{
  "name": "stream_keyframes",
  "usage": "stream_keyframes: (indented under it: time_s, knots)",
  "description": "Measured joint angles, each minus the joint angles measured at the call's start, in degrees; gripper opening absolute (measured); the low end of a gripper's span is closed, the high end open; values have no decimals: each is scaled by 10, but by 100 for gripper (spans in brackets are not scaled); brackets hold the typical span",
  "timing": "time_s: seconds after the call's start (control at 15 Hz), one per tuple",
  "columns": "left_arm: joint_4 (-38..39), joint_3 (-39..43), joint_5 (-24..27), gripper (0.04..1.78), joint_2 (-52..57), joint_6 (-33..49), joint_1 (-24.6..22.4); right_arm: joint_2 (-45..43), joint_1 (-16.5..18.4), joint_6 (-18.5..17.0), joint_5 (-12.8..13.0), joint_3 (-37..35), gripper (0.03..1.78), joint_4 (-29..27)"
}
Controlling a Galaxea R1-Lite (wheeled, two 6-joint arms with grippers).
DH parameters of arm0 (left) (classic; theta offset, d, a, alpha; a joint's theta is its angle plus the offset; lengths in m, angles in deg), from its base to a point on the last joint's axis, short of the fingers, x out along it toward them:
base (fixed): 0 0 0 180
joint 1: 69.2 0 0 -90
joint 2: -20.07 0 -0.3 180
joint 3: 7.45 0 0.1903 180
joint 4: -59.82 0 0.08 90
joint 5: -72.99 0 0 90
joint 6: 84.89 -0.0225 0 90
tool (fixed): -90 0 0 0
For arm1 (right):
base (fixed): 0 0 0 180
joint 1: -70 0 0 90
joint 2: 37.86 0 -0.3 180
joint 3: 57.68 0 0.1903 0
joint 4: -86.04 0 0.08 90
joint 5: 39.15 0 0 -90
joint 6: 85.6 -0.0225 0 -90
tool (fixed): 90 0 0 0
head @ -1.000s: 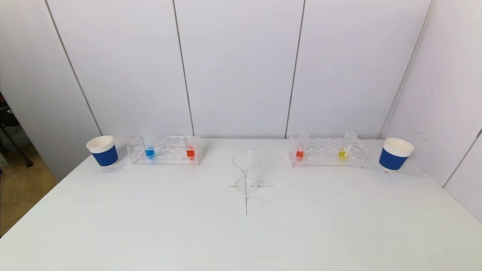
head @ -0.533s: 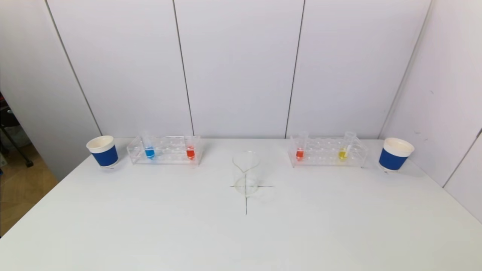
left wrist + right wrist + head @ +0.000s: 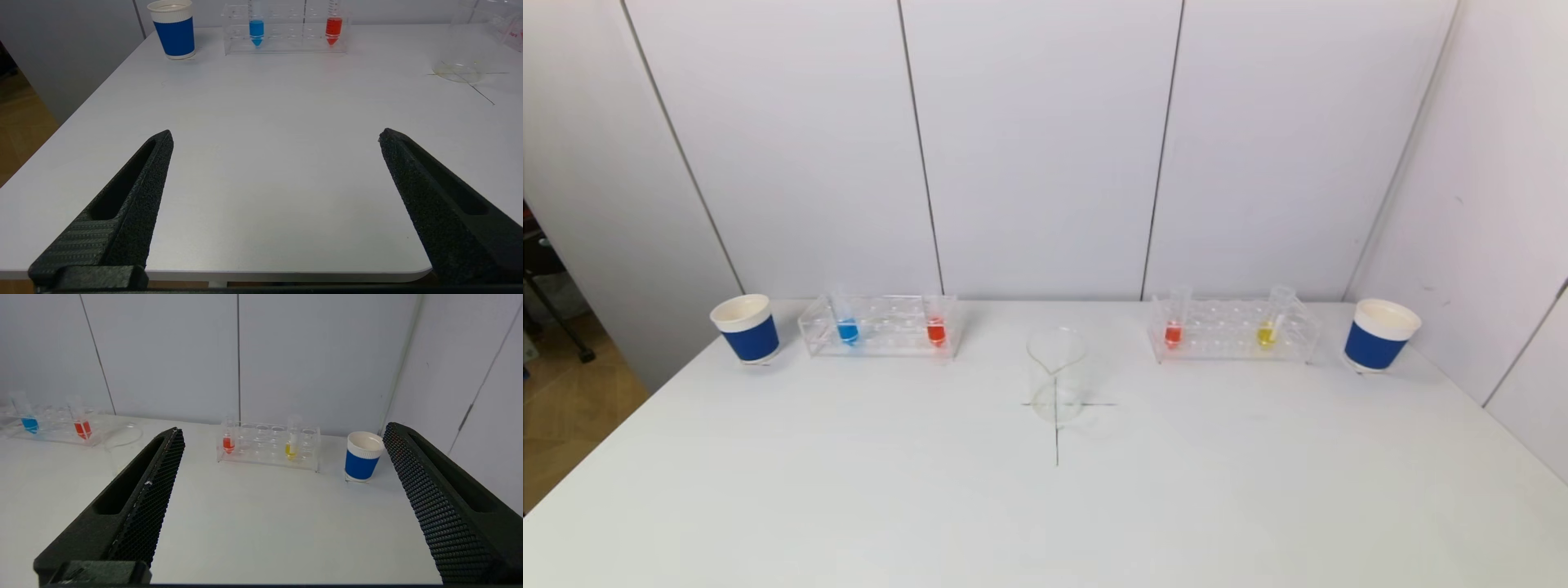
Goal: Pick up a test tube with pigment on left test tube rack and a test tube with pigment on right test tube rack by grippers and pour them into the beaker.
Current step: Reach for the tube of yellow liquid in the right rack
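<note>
White table (image 3: pixel 849 490) spread ahead of both grippers, everything on it at the far side, well apart from either. Left test tube rack (image 3: pixel 880 327) far ahead of the left gripper (image 3: pixel 276 136), clear acrylic, carrying a blue-pigment tube (image 3: pixel 256 25) at one end and a red-pigment tube (image 3: pixel 334 24) at the other; right test tube rack (image 3: pixel 1233 329) ahead of the right gripper (image 3: pixel 282 433), carrying a red tube (image 3: pixel 228 442) and a yellow tube (image 3: pixel 291 446). Empty glass beaker (image 3: pixel 1056 374) between the racks on a drawn cross, somewhat nearer than the racks to both grippers. Two blue paper cups, one (image 3: pixel 746 327) beyond the left rack's outer end, one (image 3: pixel 1380 335) beyond the right rack's. Both grippers spread wide, holding nothing, the right one raised well higher above the table than the left and outside the head view. Task apparently at its very start: nothing lifted, nothing poured. For a clean approach, probably best to settle on one tube per rack, line each gripper on that tube's bare upper part above the rack top, come in level with the jaws straddling the tube, close gently, then draw straight up to clear the hole before any tilt. Main risks: dragging the light rack, nudging the neighbouring tube, squeezing thin glass too hard.
</note>
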Motion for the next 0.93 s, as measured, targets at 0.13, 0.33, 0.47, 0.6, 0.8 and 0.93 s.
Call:
stream_keyframes:
  time_s: [0.13, 0.33, 0.47, 0.6, 0.8, 0.93]
  knots:
    - [0, 0, 0, 176, 0, 0, 0, 79, -2, -6, -9, 17, 177, 56]
    - [0, 0, 0, 176, 0, 0, 0, 206, -4, -11, -15, 41, 177, 146]
    - [0, 0, 0, 176, 0, 0, 0, 288, -4, -12, -16, 51, 177, 202]
    - [0, 0, 0, 176, 0, 0, 0, 366, -2, -14, -16, 53, 177, 261]
    - [0, 0, 0, 176, 0, 0, 0, 478, 4, -14, -16, 51, 177, 345]
    - [0, 0, 0, 176, 0, 0, 0, 552, 9, -14, -15, 52, 177, 406]
